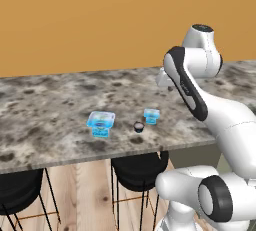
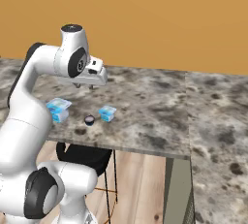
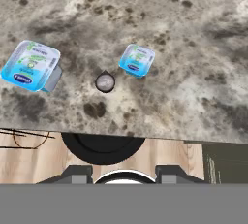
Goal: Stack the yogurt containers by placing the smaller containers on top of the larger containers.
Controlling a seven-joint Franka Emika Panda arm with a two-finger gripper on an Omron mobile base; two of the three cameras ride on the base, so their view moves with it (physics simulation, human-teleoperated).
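Note:
Three yogurt containers stand apart on the marble counter [image 1: 50,100]. The larger container, a wide light-blue tub [image 1: 101,122] [image 2: 58,107] [image 3: 31,65], is at the left. To its right, near the front edge, sits a tiny dark round cup [image 1: 138,127] [image 2: 89,120] [image 3: 105,82]. Further right is the small light-blue cup [image 1: 151,115] [image 2: 107,113] [image 3: 137,60]. My gripper [image 2: 85,86] [image 1: 168,88] [image 3: 124,173] hangs well above the counter, behind the cups, pointing down. It is open with nothing between its fingers.
Black bar stools [image 1: 137,170] [image 3: 102,148] stand under the counter's front edge on a wooden floor. An orange wall [image 1: 100,20] backs the counter. A second stretch of counter [image 2: 218,121] continues to the right.

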